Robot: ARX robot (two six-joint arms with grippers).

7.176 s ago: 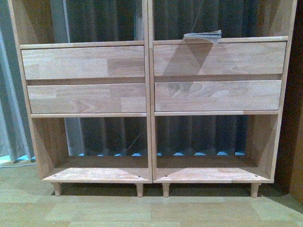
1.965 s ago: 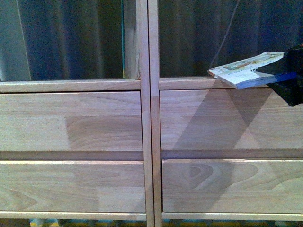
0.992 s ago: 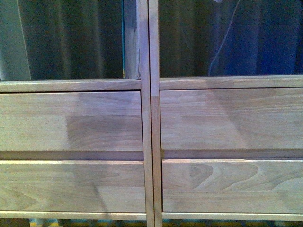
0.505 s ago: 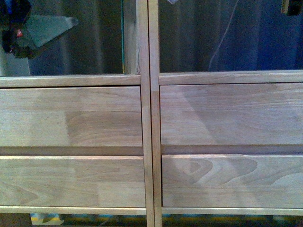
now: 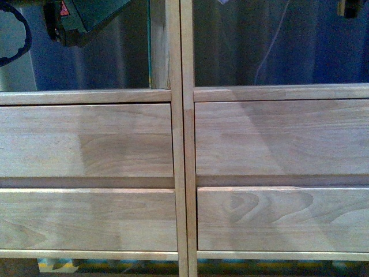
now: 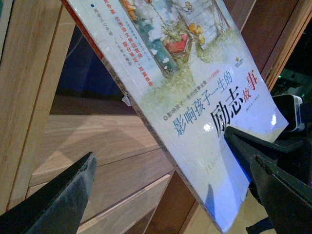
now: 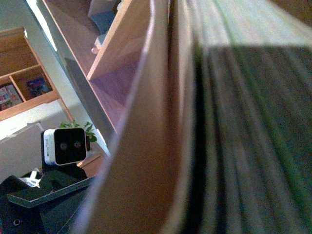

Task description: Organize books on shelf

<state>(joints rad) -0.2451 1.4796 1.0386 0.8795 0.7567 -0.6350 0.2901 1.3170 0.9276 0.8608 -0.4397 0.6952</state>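
Note:
The book [image 6: 195, 97] is a thin floppy one with a pale cover, dark and red print, and a red spine edge. It hangs tilted in front of the light-wood shelf [image 6: 97, 141]. My left gripper [image 6: 161, 148] is open, its dark fingers [image 6: 63, 195] on either side of the book's lower end. In the right wrist view the book [image 7: 234, 136] is a close blur of page edges that hides the right gripper's jaws, which are shut on it. The front view shows the shelf [image 5: 184, 138], its drawer fronts and my left arm [image 5: 75, 23] at the top left.
A small pale corner [image 5: 223, 2] pokes in at the front view's top edge. A white camera block [image 7: 68, 145] on a dark arm sits beside the shelf's side panel [image 7: 122, 48]. Another bookcase [image 7: 19, 87] holding books stands far behind.
Two seconds ago the book was already raised off the right compartment's ledge in the right gripper; only a corner of it showed in the front view, as now. The left arm has shifted a little at the top left.

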